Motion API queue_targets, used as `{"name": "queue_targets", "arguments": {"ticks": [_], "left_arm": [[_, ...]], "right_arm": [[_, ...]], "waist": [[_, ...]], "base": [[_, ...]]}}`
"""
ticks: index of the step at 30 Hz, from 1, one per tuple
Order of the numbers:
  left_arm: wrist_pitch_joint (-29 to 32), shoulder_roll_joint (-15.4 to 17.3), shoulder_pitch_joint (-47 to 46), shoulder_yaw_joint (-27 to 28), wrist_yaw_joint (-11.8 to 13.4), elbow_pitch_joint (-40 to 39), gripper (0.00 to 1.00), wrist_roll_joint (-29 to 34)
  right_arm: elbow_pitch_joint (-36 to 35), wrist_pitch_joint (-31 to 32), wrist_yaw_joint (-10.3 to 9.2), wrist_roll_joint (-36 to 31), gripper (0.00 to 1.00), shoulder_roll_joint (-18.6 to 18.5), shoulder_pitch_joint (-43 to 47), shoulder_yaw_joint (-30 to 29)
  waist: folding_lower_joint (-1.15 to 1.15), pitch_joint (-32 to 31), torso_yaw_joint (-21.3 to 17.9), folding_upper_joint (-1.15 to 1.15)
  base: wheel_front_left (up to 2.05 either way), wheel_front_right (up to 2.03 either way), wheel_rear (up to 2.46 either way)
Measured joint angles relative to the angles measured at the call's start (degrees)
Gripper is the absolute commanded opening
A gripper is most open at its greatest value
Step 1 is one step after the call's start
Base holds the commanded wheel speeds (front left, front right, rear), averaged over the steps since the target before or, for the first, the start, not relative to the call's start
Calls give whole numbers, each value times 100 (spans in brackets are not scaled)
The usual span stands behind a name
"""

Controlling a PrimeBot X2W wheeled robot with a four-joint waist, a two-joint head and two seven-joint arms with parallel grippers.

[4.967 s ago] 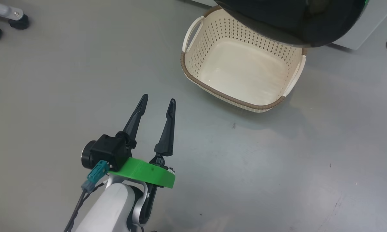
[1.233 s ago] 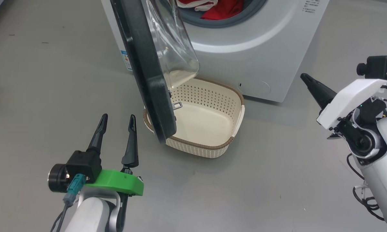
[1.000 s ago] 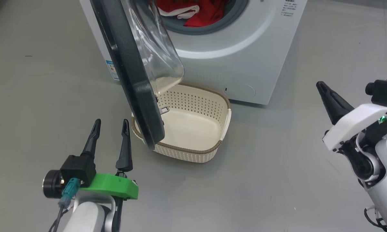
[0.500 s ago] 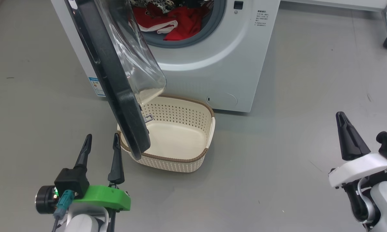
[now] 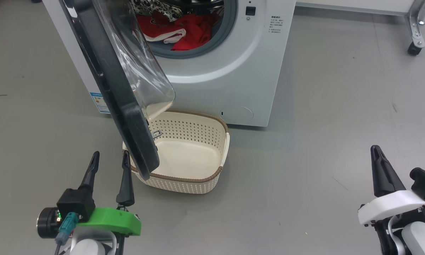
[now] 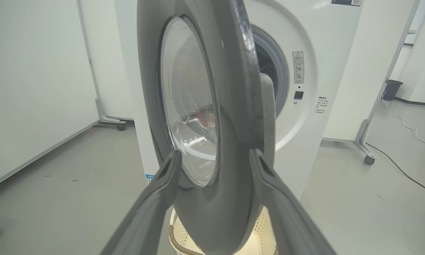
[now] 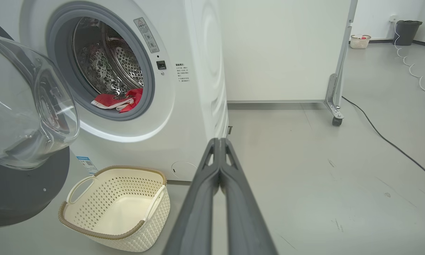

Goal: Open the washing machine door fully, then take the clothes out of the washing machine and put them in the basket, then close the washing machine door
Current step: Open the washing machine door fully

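The white washing machine stands with its door swung roughly halfway out, black rim edge-on and glass bowl facing the drum. Red clothes with white trim lie in the drum mouth, also clear in the right wrist view. The cream basket sits empty on the floor under the door's lower edge. My left gripper is open, just left of the door's bottom rim; in its wrist view the rim appears between the fingertips. My right gripper is shut and empty at the lower right.
Grey floor lies open to the right of the basket. A wheeled white partition foot stands at the far right, with a black cable trailing across the floor beyond it. A white wall panel runs along the left.
The head camera has tilted up, bringing more of the drum and clothes into sight. The right gripper sits lower in the picture than before. Both grippers keep their states.
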Motion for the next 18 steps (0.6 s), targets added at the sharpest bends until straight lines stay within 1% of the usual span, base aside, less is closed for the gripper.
{"name": "queue_targets", "arguments": {"ticks": [1, 2, 3, 9, 18], "left_arm": [[0, 0, 1, 4, -3, 0, 100, 0], [0, 0, 2, 10, -5, 0, 100, 0], [0, 0, 2, 15, -10, -1, 100, 0], [0, 1, 15, 41, -51, -7, 100, 0], [0, 1, 101, 44, -71, -10, 100, 0]], "right_arm": [[-42, 0, -8, -33, 35, 34, 23, -43], [-107, 1, -13, -66, 56, 80, 30, -116], [-181, 1, -14, -101, 100, 119, 30, -185], [-423, 1, -14, -346, 100, 220, 127, -363], [-583, 1, -4, -479, 100, 350, 342, -536]], "waist": [[0, -3, -4, 0], [0, -6, -9, 0], [0, -10, -13, 0], [0, -27, -34, 0], [0, -59, -39, 0]], "base": [[0, 0, 0], [0, 0, 0], [0, 0, 0], [0, 0, 0], [0, 0, 0]]}}
